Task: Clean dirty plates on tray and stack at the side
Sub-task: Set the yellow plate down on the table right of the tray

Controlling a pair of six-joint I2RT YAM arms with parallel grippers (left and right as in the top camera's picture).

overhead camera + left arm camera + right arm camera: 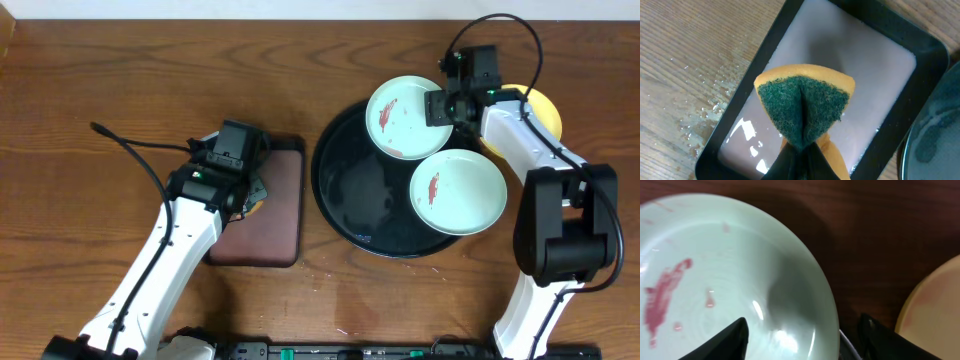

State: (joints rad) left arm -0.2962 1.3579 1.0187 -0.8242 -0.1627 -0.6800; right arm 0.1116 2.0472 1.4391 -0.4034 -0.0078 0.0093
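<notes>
On the large round glossy black tray (pixel 350 190), two of the three small shallow plates are found. One pale mint-blue round plate (pixel 400 120) lies at the far side, its edge reaching over the tray's raised rim, and is marked with reddish-brown smears and spots. A second pale mint-blue plate (pixel 460 195) lies on the near right part of the tray, close beside the first, and bears one reddish streak near its centre. The third plate, pale yellow (pixel 548 108), is set off the tray on the brown wooden table (pixel 100 80) to the right, largely hidden by the right arm.

The right gripper (pixel 440 107) is positioned at the right edge of the far mint plate. Its fingers (pixel 732 340) are seen well apart in the right wrist view, one over the plate's inside and one outside the rim. The rim passes between them and nothing is clamped.

To the left of the black tray, apart from it, a smaller rectangular maroon tray with a black rim (pixel 280 210) is noted. Above it the left gripper (pixel 802 150) is held, closed tightly on a yellow sponge with a green scouring face (pixel 805 110), which is folded by the pinch. Water droplets (pixel 705 100) are observed on the wood beside the maroon tray.
</notes>
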